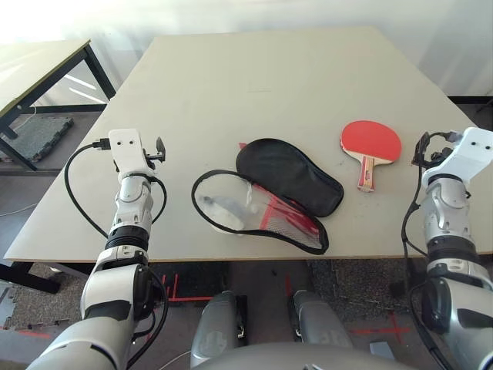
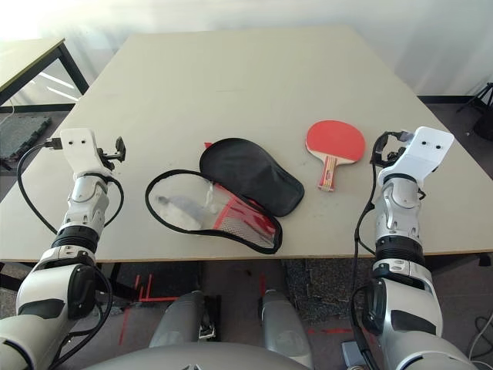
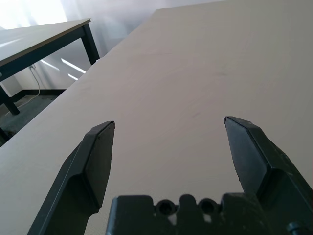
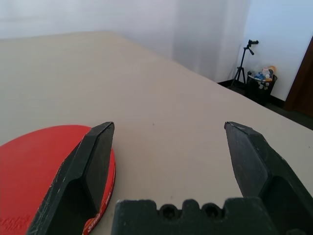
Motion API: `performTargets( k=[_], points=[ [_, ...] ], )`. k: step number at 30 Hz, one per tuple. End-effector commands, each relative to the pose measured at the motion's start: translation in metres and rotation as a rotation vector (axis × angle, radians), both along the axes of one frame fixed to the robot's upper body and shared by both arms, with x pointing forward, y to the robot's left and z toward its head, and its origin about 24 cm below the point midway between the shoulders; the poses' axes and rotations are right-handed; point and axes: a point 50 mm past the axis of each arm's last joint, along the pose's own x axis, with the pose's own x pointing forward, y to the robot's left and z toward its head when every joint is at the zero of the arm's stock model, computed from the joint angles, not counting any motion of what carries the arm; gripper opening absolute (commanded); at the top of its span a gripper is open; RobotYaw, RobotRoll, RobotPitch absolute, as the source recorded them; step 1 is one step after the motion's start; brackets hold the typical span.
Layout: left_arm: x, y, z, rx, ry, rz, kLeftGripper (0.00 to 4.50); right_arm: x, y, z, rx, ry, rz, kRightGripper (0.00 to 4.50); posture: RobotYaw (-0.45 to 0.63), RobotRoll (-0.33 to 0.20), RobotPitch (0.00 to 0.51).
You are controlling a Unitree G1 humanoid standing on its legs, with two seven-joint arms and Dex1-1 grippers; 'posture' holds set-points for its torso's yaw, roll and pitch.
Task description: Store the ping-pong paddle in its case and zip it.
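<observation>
At centre frame of the head view, the case [image 1: 286, 176] lies unzipped on the table [image 1: 254, 85], black flap over red lining. Right of it rests the paddle [image 1: 370, 143], red face up. Left gripper [image 3: 168, 128] and right gripper [image 4: 168, 129] hover spread apart, empty.

head stereo pair, high, facing down over worktop [image 1: 308, 85], shared scene; wrist cameras low, level along worktop surface
</observation>
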Motion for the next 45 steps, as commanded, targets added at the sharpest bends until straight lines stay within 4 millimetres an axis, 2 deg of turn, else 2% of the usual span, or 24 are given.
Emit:
performTargets(
  k=[1,12,16,20,23,27,31,40,45],
  points=[
    [-0.003,0.006,0.0,-0.006,-0.001,0.025,4.5,0.0,0.001,-0.003,0.015,0.007,0.012,4.46,-0.02,0.0,0.046],
    [-0.003,0.005,0.014,-0.007,-0.064,-0.037,4.5,0.016,0.027,0.003,0.073,0.012,0.095,4.46,0.02,0.0,0.054],
    [-0.002,-0.001,0.022,-0.01,-0.092,-0.153,4.5,0.019,0.046,0.008,0.109,0.077,0.124,4.46,0.04,0.0,0.056],
    [-0.002,-0.018,0.045,0.117,-0.151,-0.432,4.5,0.018,0.07,0.012,0.245,0.206,0.16,4.46,0.04,0.0,0.054],
    [-0.001,-0.026,0.056,0.115,-0.151,-0.592,4.5,0.012,0.079,0.011,0.303,0.326,0.158,4.46,0.04,0.0,0.052],
    [-0.003,-0.034,0.071,0.134,-0.124,-0.784,4.5,0.008,0.087,0.013,0.349,0.426,0.142,4.46,0.05,0.0,0.054],
    [-0.008,-0.043,0.083,0.17,-0.08,-0.974,4.5,0.004,0.086,0.011,0.369,0.523,0.078,4.46,0.05,0.0,0.055],
    [-0.027,-0.063,0.088,0.142,0.068,-1.325,4.5,0.003,0.088,0.004,0.389,0.645,0.077,4.46,0.06,0.0,0.053],
    [-0.033,-0.068,0.086,0.129,0.122,-1.405,4.5,0.004,0.091,0.001,0.41,0.665,0.1,4.46,0.08,0.0,0.053]
  ],
)
